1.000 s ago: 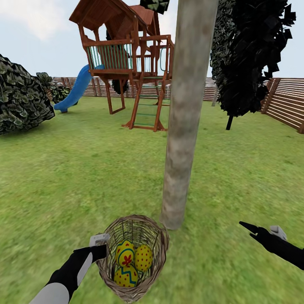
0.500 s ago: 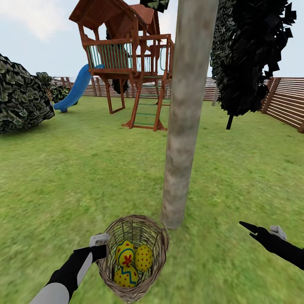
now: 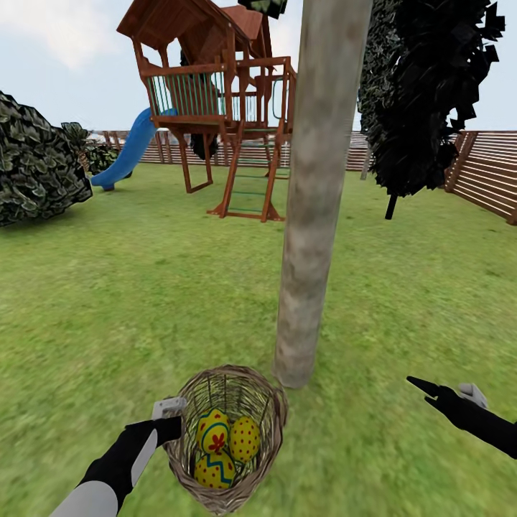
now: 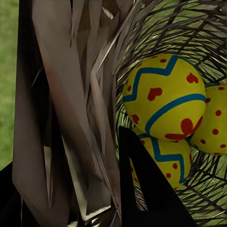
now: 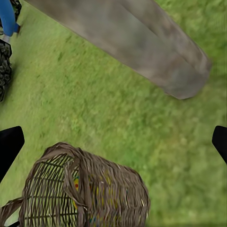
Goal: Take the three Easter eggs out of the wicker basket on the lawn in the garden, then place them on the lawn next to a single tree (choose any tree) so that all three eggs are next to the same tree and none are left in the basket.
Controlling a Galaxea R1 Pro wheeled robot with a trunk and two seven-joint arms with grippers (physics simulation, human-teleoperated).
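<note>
Nearest the camera, the left gripper (image 3: 172, 420) is clamped on the rim of the wicker basket (image 3: 267, 402), which holds three yellow painted eggs (image 3: 222, 444). To the right, the right gripper (image 3: 431, 391) hangs free above the lawn (image 3: 143, 309), its fingers spread wide apart. Just beyond the basket a grey-brown tree trunk (image 3: 312, 215) rises. Farther back stand a wooden play tower (image 3: 215, 100), a blue slide (image 3: 129, 154) and a slat fence (image 3: 488, 176).

Three Easter eggs (image 3: 224, 441) in the wicker basket (image 3: 227, 434) (just before the tree (image 3: 314, 194)), play tower (image 3: 215, 100) behind.
</note>
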